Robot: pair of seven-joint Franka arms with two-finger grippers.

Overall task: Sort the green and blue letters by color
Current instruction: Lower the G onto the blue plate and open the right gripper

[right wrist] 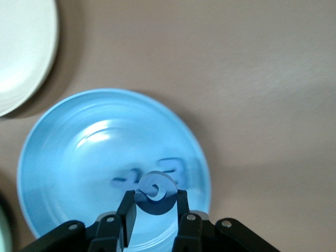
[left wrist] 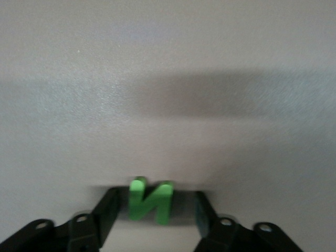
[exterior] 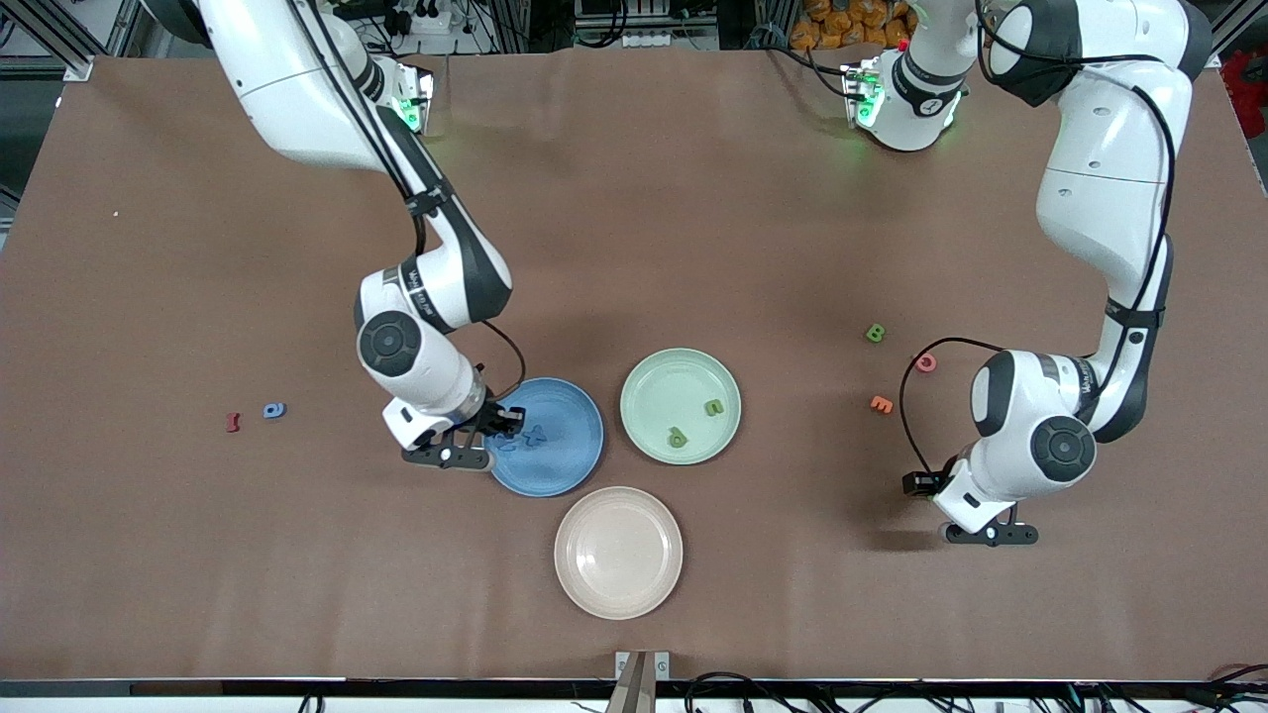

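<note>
Sorting looks about half done. The green plate (exterior: pixel 639 421) already holds two green letters (exterior: pixel 695 421), and the blue plate (exterior: pixel 575 456) holds a blue letter X (exterior: pixel 535 434) (a second may lie under the arm, hard to tell).

The right end effector (right wrist: pixel 153 206) hangs over the blue plate near its rim, clenched on a round blue letter (right wrist: pixel 154 190) that has not been let go yet.

The left end effector (left wrist: pixel 152 210) is down at the worktop (exterior: pixel 693 228) toward the left arm's end, its fingers (left wrist: pixel 107 210) standing on either side of a bright green letter N (left wrist: pixel 150 200). I cannot tell whether they are pressing on it yet; the letter appears to sit on the worktop.

Left to sort: a green letter B (exterior: pixel 876 334) on the worktop near the left arm, and a blue letter (exterior: pixel 274 410) toward the right arm's end, beside a dark red letter (exterior: pixel 234 423). The pink letter (exterior: pixel 925 363) and orange letter (exterior: pixel 881 404) are not part of the job. The beige plate (exterior: pixel 575 584) is bare.

The letters are small, chunky and blocky.
</note>
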